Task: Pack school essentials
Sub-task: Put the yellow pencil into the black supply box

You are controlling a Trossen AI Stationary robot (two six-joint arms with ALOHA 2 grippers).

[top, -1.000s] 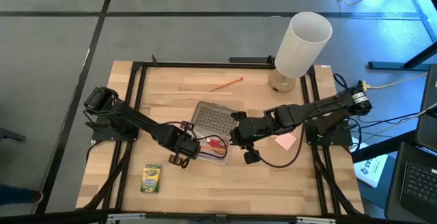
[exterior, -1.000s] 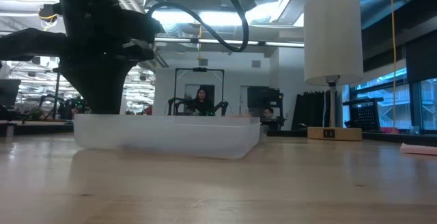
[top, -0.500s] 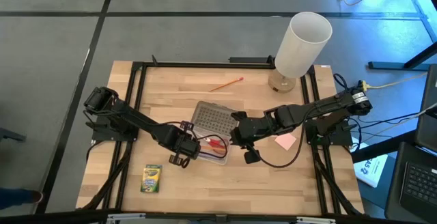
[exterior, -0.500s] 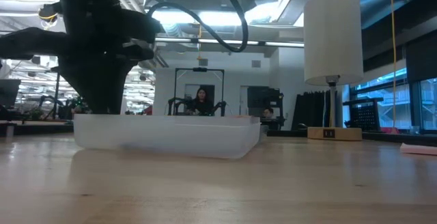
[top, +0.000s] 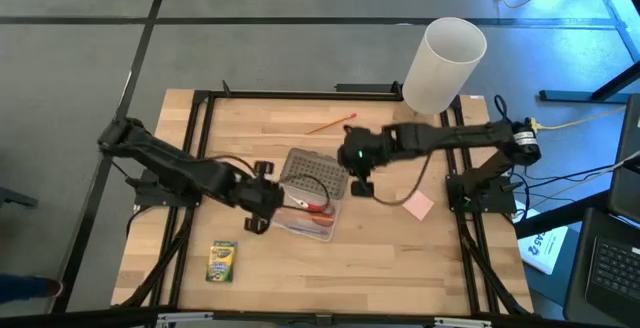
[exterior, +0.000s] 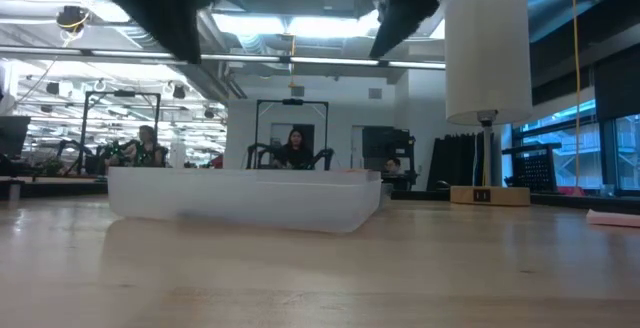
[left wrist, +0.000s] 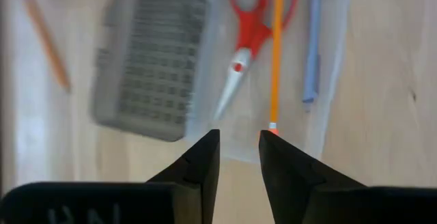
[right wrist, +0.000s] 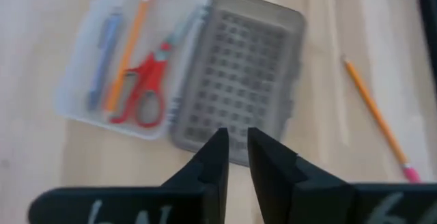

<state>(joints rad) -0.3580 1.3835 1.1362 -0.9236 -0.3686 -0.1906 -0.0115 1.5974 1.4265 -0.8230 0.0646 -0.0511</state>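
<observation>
left gripper [left wrist: 239, 145], slightly apart, hovers beside the boxed red-handled scissors [left wrist: 249, 29].

The left gripper [top: 262, 196] has lifted above the clear box, still at its left end, and the right gripper [top: 357, 160] has swung to the edge of the grey dotted lid [top: 306, 174], toward the white cylinder [top: 441, 65]
</observation>
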